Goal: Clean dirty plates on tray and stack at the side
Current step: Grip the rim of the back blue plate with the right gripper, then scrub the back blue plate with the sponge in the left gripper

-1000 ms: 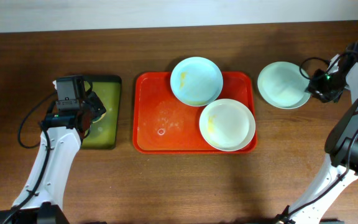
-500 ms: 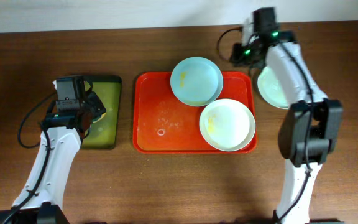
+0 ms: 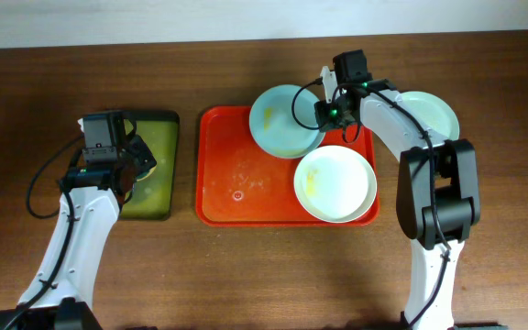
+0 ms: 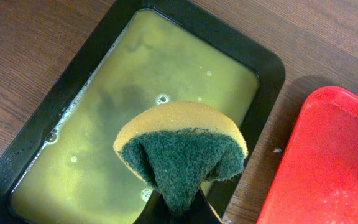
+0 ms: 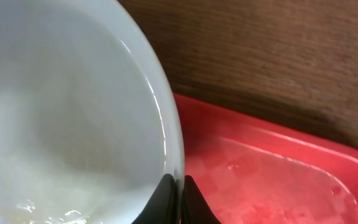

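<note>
Because the blue plate (image 3: 280, 119) is stiff and glazed, likely light but slick and breakable, its thin rim looks like the only hold, and a firm one is needed. It lies smeared at the far edge of the tray (image 3: 220, 188). The right pincer (image 5: 179, 191) is narrowed onto that plate's right rim. The white plate (image 3: 335, 183) sits beside it on the tray, and a third plate (image 3: 434, 115) rests on the bench (image 3: 484, 257). The left pincer (image 4: 179, 211) clamps a sponge (image 4: 179, 152) above the dark tray (image 4: 266, 68) of yellowish liquid.
</note>
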You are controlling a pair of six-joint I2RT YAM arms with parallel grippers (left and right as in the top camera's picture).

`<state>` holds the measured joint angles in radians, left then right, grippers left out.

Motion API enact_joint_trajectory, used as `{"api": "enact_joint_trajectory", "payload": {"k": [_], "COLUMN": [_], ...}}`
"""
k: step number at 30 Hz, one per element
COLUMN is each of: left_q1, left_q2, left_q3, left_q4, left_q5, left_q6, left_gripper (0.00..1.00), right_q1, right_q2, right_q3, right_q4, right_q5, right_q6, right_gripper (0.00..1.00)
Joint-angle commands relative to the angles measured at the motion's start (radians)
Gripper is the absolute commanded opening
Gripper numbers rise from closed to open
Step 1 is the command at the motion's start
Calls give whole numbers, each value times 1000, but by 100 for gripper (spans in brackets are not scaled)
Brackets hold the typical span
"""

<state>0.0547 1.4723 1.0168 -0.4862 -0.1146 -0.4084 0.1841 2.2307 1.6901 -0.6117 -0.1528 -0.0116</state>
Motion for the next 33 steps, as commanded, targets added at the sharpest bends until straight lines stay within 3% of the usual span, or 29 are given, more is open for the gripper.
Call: {"api": "enact_joint_trajectory", "payload": {"k": [1, 4, 12, 14, 16, 20, 22, 27, 30, 33], "left_q1": [5, 5, 4, 4, 2, -166, -308, -494, -512, -512], "left_q2": [-14, -14, -12, -12, -12, 0, 77, 366, 443, 443], "left_q3": [-3, -3, -3, -3, -3, -3, -3, -2, -2, -2], "left_q4": [2, 2, 3, 2, 6, 123, 243, 568, 558, 434], "left_q5": [6, 6, 56, 132, 296, 335, 256, 119, 14, -179], "left_q6": [-2, -2, -3, -2, -7, -51, -70, -118, -117, -110], "left_gripper": [0, 0, 0, 0, 0, 0, 0, 0, 0, 0], "right_q1": [5, 44, 166, 174, 176, 176, 176, 176, 175, 175], "right_q2": [3, 3, 3, 3, 3, 3, 3, 3, 3, 3], "right_q3": [-10, -10, -10, -10, -14, -15, -15, -51, -84, -88], "right_q4": [-9, -48, -200, -192, -156, -151, -151, -127, -111, -95], "right_q5": [-124, -212, -206, -203, -203, -203, -203, -203, -202, -202], "right_q6": [-6, -8, -63, -63, -59, -13, -13, -13, -13, -13], "right_gripper": [4, 4, 4, 4, 4, 4, 4, 4, 4, 4]}}
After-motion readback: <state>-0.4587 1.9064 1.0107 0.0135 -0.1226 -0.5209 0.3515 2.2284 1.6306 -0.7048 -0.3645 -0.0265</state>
